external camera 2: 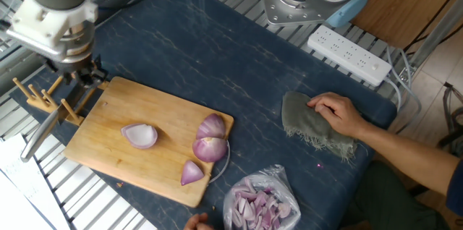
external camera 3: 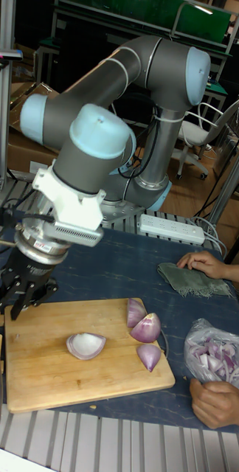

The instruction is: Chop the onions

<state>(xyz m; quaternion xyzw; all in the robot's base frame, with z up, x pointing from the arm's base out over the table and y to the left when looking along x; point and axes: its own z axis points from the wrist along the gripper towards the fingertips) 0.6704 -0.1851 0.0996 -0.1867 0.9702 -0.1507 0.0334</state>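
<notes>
Several red onion pieces lie on the wooden cutting board (external camera 2: 101, 118) (external camera 3: 46, 372). A half with its pale cut face up (external camera 2: 139, 135) (external camera 3: 85, 344) sits mid-board. Three purple wedges (external camera 2: 210, 147) (external camera 3: 147, 327) cluster at the board's right end. My gripper (external camera 2: 81, 78) (external camera 3: 18, 301) hangs over the board's far left corner, beside the wooden rack, well left of the onions. In the tall fixed view its dark fingers look spread with nothing between them; the wrist hides most of it in the fixed view.
A wooden peg rack (external camera 2: 40, 94) stands left of the board, with a long metal tool (external camera 2: 40, 134) leaning by it. A clear bag of onion bits (external camera 2: 260, 205) (external camera 3: 215, 354) lies at the front right, a person's hand (external camera 3: 219, 402) by it. Another hand (external camera 2: 334, 113) rests on a grey cloth (external camera 2: 307, 125). A power strip (external camera 2: 347, 55) lies behind.
</notes>
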